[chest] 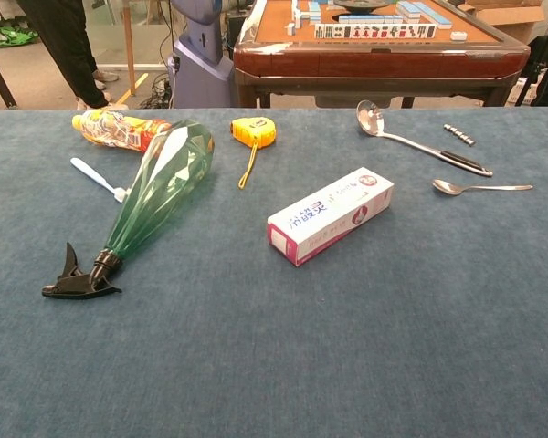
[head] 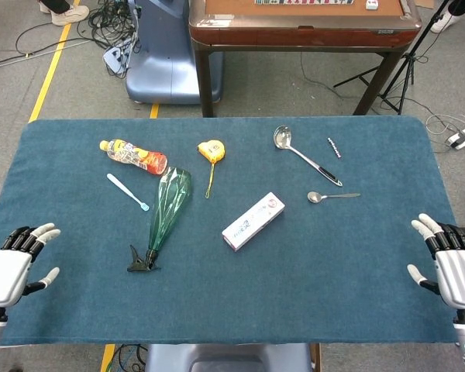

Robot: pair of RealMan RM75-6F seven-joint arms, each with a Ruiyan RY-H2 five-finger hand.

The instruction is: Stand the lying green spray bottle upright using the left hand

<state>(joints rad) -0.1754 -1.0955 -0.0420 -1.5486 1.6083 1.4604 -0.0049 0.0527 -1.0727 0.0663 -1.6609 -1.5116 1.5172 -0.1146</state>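
The green spray bottle (head: pixel 167 208) lies on its side on the blue table cloth, its black trigger head (head: pixel 142 261) toward the front edge and its wide base toward the back. The chest view shows the same bottle (chest: pixel 161 192) at left with its nozzle (chest: pixel 78 281) nearest the camera. My left hand (head: pixel 14 268) hovers open at the front left corner, well left of the nozzle. Open too, my right hand (head: pixel 449 263) sits at the front right edge. Neither hand appears in the chest view.
Behind the bottle lie an orange drink bottle (head: pixel 133 156), a pale blue toothbrush (head: pixel 127 191) and a yellow tape measure (head: pixel 211 151). A toothpaste box (head: pixel 253 221) lies mid-table. A ladle (head: pixel 304 154), a small spoon (head: pixel 332 197) and a small screw-like piece (head: pixel 334 147) lie at right.
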